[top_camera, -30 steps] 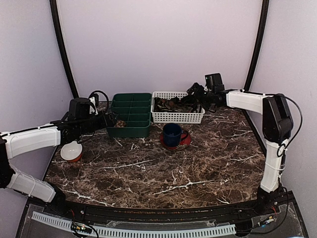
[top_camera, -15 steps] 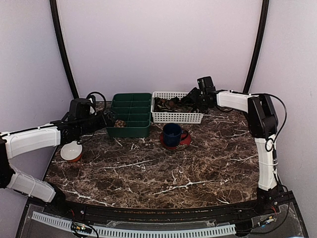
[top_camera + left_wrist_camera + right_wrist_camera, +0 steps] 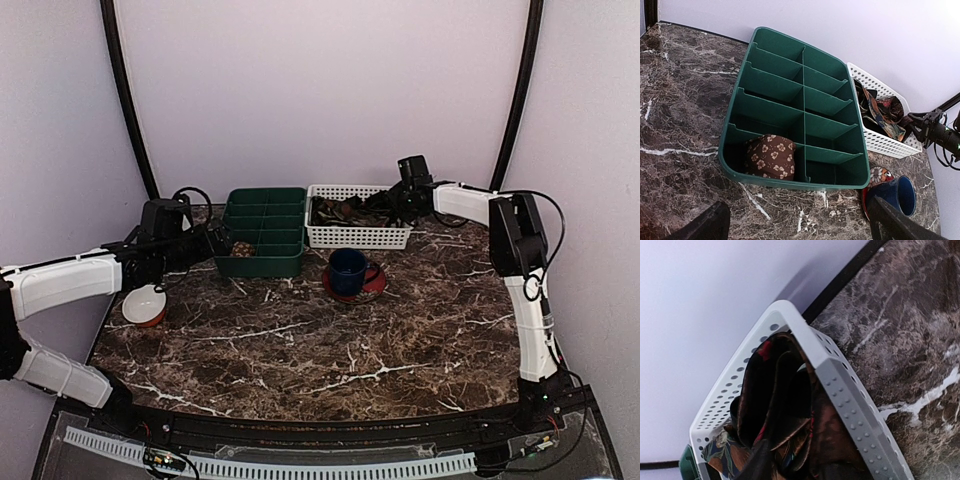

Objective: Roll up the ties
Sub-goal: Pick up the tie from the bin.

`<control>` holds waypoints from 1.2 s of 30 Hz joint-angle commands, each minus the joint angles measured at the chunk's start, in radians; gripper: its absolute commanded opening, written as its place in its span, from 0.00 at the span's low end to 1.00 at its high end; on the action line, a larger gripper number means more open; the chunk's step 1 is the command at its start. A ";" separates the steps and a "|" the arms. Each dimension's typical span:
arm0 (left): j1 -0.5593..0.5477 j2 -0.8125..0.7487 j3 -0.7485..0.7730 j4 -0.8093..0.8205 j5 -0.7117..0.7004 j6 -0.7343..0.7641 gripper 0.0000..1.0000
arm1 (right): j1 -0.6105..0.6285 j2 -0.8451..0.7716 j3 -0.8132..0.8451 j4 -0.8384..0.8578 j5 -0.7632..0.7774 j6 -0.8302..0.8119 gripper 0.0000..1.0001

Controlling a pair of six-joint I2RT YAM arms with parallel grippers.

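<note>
Right end effector [image 3: 388,206] hangs over the ties [image 3: 785,420] in the white basket [image 3: 845,395], its grip state unclear.

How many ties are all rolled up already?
1. The rolled tie sits in the green tray's near-left compartment. Loose ties fill the white basket; a roll could hide underneath.

Brown flower-print tie [image 3: 771,156], green tray [image 3: 771,86]

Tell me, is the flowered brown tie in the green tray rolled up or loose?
Rolled up: the brown flowered tie sits as a compact coil in one corner compartment of the green tray.
</note>
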 commanded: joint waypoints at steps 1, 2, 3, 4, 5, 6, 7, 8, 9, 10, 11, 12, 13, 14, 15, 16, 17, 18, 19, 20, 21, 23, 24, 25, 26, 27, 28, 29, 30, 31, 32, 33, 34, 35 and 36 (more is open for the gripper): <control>0.009 -0.016 0.043 -0.016 -0.011 -0.008 0.99 | -0.007 0.002 0.027 0.035 -0.032 0.003 0.18; 0.009 -0.015 0.047 -0.020 -0.013 -0.010 0.99 | -0.008 -0.005 0.027 0.040 -0.042 -0.001 0.11; 0.010 -0.014 0.050 -0.024 -0.015 -0.015 0.99 | -0.008 -0.016 0.027 0.044 -0.048 -0.007 0.05; 0.011 -0.014 0.053 -0.027 -0.015 -0.016 0.99 | -0.009 -0.033 0.024 0.048 -0.053 -0.014 0.00; 0.012 -0.012 0.055 -0.029 -0.013 -0.017 0.99 | -0.008 -0.049 0.021 0.051 -0.055 -0.023 0.00; 0.012 -0.012 0.056 -0.030 -0.011 -0.017 0.99 | -0.009 -0.067 0.015 0.057 -0.057 -0.034 0.00; 0.012 -0.013 0.057 -0.031 -0.007 -0.017 0.99 | -0.008 -0.089 0.006 0.069 -0.060 -0.051 0.00; 0.012 -0.014 0.057 -0.032 -0.003 -0.018 0.99 | -0.009 -0.109 0.001 0.083 -0.066 -0.072 0.00; 0.012 -0.016 0.056 -0.034 -0.001 -0.018 0.99 | -0.009 -0.132 -0.004 0.095 -0.074 -0.094 0.00; 0.011 -0.019 0.055 -0.035 0.002 -0.017 0.99 | -0.011 -0.155 -0.005 0.104 -0.079 -0.118 0.00; 0.012 -0.022 0.054 -0.033 0.004 -0.014 0.99 | -0.012 -0.177 -0.002 0.108 -0.081 -0.141 0.00; 0.011 -0.027 0.050 -0.031 0.004 -0.010 0.99 | -0.013 -0.199 0.002 0.109 -0.078 -0.166 0.00; 0.012 -0.031 0.047 -0.029 0.005 -0.004 0.99 | -0.015 -0.222 0.004 0.118 -0.082 -0.192 0.00; 0.012 -0.035 0.045 -0.025 0.010 0.008 0.99 | -0.018 -0.245 0.008 0.130 -0.084 -0.217 0.00; 0.011 -0.040 0.042 -0.021 0.014 0.022 0.99 | -0.021 -0.267 0.016 0.131 -0.082 -0.238 0.00; 0.011 -0.044 0.039 -0.016 0.016 0.037 0.99 | -0.028 -0.283 0.027 0.130 -0.082 -0.256 0.00; 0.012 -0.049 0.037 -0.014 0.023 0.054 0.99 | -0.034 -0.299 0.043 0.122 -0.082 -0.273 0.00; 0.012 -0.054 0.035 -0.011 0.029 0.072 0.99 | -0.041 -0.312 0.058 0.116 -0.082 -0.288 0.00; 0.012 -0.058 0.034 -0.010 0.034 0.087 0.99 | -0.049 -0.326 0.074 0.110 -0.088 -0.303 0.00; 0.012 -0.062 0.033 -0.012 0.037 0.099 0.99 | -0.061 -0.349 0.088 0.107 -0.092 -0.317 0.00; 0.012 -0.067 0.033 -0.016 0.041 0.108 0.99 | -0.070 -0.366 0.098 0.107 -0.098 -0.328 0.00; 0.013 -0.078 0.026 -0.010 0.052 0.124 0.99 | -0.086 -0.405 0.110 0.126 -0.117 -0.358 0.00; 0.012 -0.084 0.022 -0.004 0.062 0.130 0.99 | -0.092 -0.422 0.120 0.130 -0.122 -0.367 0.00; 0.013 -0.091 0.016 0.005 0.075 0.136 0.99 | -0.100 -0.438 0.131 0.134 -0.131 -0.378 0.00; 0.013 -0.097 0.009 0.016 0.086 0.141 0.99 | -0.106 -0.453 0.145 0.134 -0.141 -0.390 0.00; 0.013 -0.101 0.008 0.021 0.093 0.144 0.99 | -0.110 -0.469 0.162 0.131 -0.147 -0.401 0.00; 0.013 -0.106 0.007 0.022 0.097 0.146 0.99 | -0.114 -0.484 0.178 0.129 -0.153 -0.414 0.00; 0.013 -0.108 0.008 0.022 0.101 0.152 0.99 | -0.118 -0.499 0.194 0.127 -0.155 -0.423 0.00; 0.013 -0.109 0.008 0.021 0.105 0.156 0.99 | -0.121 -0.516 0.207 0.127 -0.157 -0.430 0.00; 0.014 -0.110 0.009 0.019 0.110 0.159 0.99 | -0.124 -0.531 0.220 0.128 -0.163 -0.435 0.00; 0.015 -0.112 0.008 0.019 0.113 0.161 0.99 | -0.128 -0.546 0.234 0.129 -0.170 -0.441 0.00; 0.015 -0.113 0.008 0.020 0.118 0.161 0.99 | -0.131 -0.561 0.254 0.125 -0.172 -0.446 0.00; 0.014 -0.113 0.008 0.023 0.123 0.162 0.99 | -0.135 -0.576 0.273 0.122 -0.175 -0.452 0.00; 0.015 -0.114 0.009 0.025 0.132 0.164 0.99 | -0.137 -0.590 0.293 0.118 -0.179 -0.461 0.00; 0.015 -0.115 0.007 0.028 0.140 0.165 0.99 | -0.139 -0.604 0.316 0.110 -0.179 -0.470 0.00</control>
